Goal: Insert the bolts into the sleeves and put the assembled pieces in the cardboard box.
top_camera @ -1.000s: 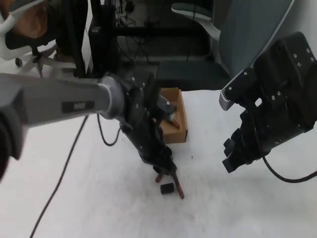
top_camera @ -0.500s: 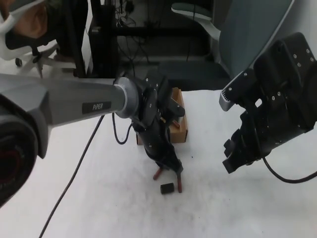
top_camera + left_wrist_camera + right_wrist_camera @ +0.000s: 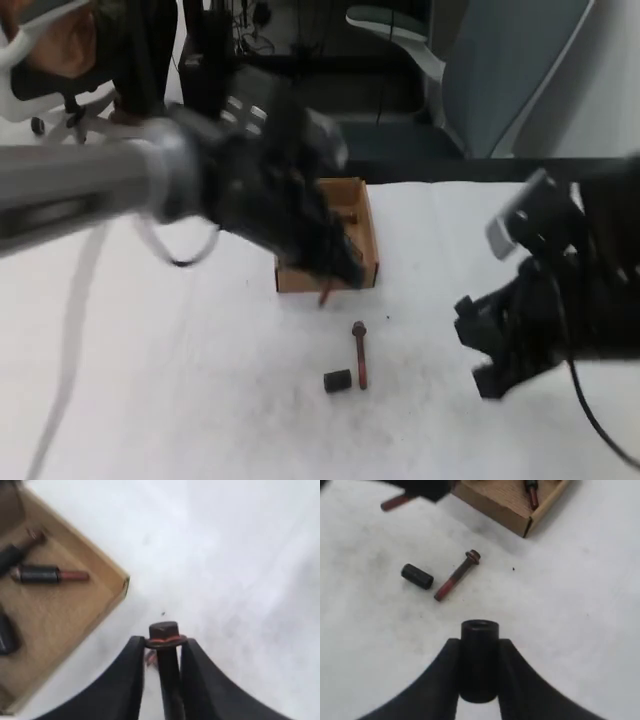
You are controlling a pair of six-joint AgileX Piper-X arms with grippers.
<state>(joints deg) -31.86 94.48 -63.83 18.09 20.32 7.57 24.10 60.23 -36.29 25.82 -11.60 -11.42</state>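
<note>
my left fingers [image 3: 131,680] are pinched on a bolt [image 3: 164,631], its head showing at the fingertips and its shank passing between them. it hangs above the bare tabletop [image 3: 240,580], just beside a corner of the cardboard box [image 3: 102,562]. assembled pieces [image 3: 49,574] lie inside the box. my right fingers [image 3: 445,680] are clamped round a black sleeve [image 3: 479,655], its open bore facing away from the wrist. a loose sleeve [image 3: 417,576] and a loose bolt [image 3: 456,576] lie just beside each other on the tabletop, between that held sleeve and the box.

as i read it, the step in hand is mating the held bolt with the held sleeve in the air. i'd bring the two together over open tabletop, away from the box wall. i'd line the bolt's axis up with the bore before closing the gap, and lead with the bolt's free reddish end, not the head. any tilt at the grip will grow along the shank, so i'd go slowly. i wouldn't loosen either grip until the shank has slid well in.
</note>
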